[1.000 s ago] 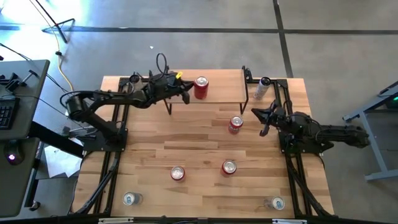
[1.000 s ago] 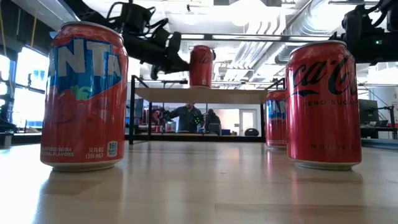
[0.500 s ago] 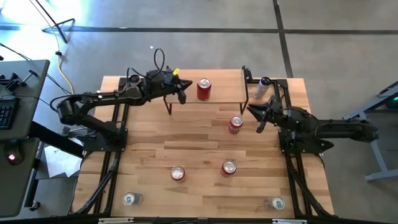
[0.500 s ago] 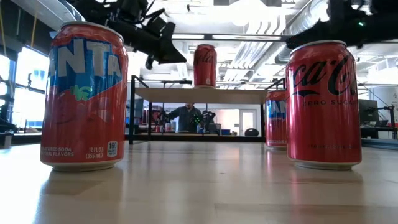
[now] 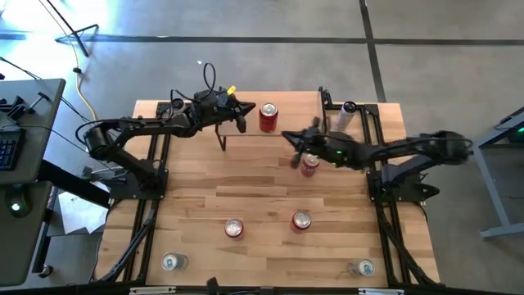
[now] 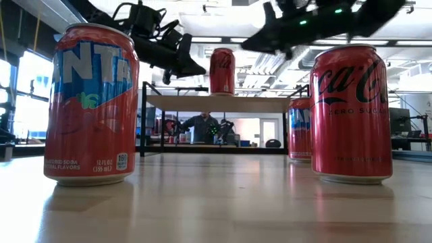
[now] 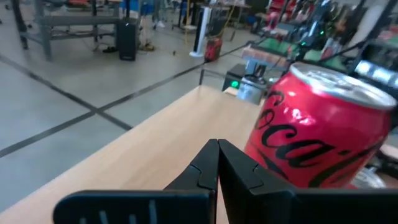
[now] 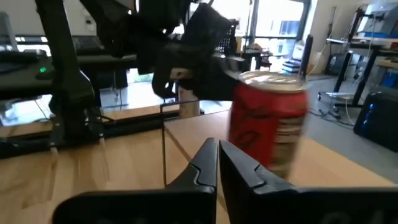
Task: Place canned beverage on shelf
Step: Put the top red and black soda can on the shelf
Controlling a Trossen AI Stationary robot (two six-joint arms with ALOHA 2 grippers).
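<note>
Wooden table [image 5: 262, 197] fills the high view, w/ grey shop floor around it and a bright workshop beyond in the low view. At the table's far edge stands the shelf [image 5: 286, 111], light wood top on thin black legs. One red can [image 5: 267, 116] stands upright on the shelf top, about at its middle, so one placement looks done. Left gripper [image 5: 242, 124] hangs just beside that can, apart from it, fingers pressed together, holding nothing. Right arm reaches in across the table; right gripper [image 5: 288, 136] is in front of the shelf, well above and a bit left of a second red can [image 5: 309, 164] on the table, fingers pressed together too, nothing pinched. Prob next pick if more cans are meant to go up, and it would have to spread first. Left to do, maybe: two more red cans [image 5: 301, 220] nearer the front, two silver-topped cans [image 5: 170, 262] at the front corners, one pale can [image 5: 345, 115] at the shelf's right end.
</note>
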